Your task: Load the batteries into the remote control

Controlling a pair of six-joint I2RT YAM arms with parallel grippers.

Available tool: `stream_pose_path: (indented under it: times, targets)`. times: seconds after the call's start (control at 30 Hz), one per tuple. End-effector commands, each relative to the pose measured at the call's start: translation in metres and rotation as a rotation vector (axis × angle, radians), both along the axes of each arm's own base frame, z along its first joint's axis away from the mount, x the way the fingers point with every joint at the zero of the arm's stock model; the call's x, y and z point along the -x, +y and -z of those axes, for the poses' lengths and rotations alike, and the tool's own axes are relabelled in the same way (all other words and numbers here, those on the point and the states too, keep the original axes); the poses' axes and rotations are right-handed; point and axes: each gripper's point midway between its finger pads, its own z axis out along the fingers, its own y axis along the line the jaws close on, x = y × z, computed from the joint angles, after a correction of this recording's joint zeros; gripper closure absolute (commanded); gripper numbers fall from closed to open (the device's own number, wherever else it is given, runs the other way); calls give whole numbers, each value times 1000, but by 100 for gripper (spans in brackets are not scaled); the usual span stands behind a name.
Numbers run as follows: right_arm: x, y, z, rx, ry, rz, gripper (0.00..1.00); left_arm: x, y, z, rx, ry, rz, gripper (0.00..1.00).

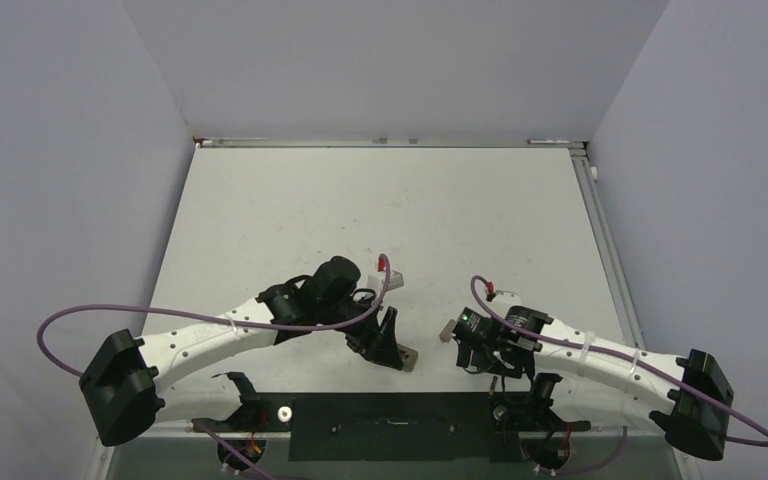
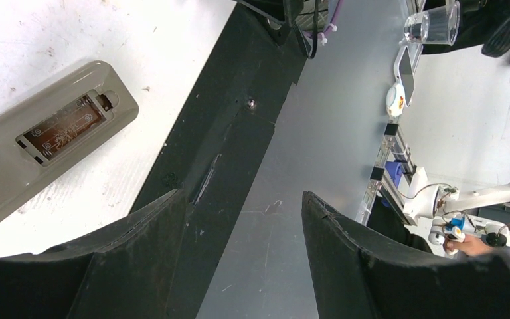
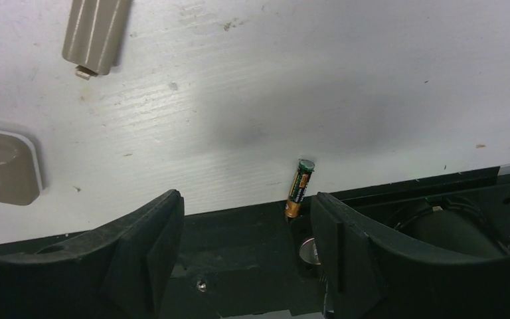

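Observation:
The remote control (image 2: 46, 143) lies back-up on the white table, its battery recess (image 2: 63, 126) open and brownish inside; no battery sits in it. It shows as a beige corner (image 3: 3, 166) in the right wrist view and peeks out beside my left gripper (image 1: 407, 358) in the top view. My left gripper (image 2: 242, 194) is open and empty, to the left of the remote over the white table. A brownish-gold battery (image 3: 300, 188) lies at the table's near edge, just ahead of my open, empty right gripper (image 3: 246, 196). The purple-blue battery is not in view.
A greyish-beige battery cover (image 3: 96, 30) lies loose on the table beyond the remote, and shows in the top view (image 1: 447, 330). A black strip (image 2: 219, 153) and a metal rail (image 2: 305, 166) run along the near table edge. Pale grey walls enclose the table.

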Motion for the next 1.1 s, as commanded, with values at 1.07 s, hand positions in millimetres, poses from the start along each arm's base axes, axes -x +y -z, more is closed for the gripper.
stream_pose_path:
  times: [1.07]
  targets:
    - [16, -2, 58, -24, 76, 185, 62, -1, 11, -7, 50, 10, 22, 38]
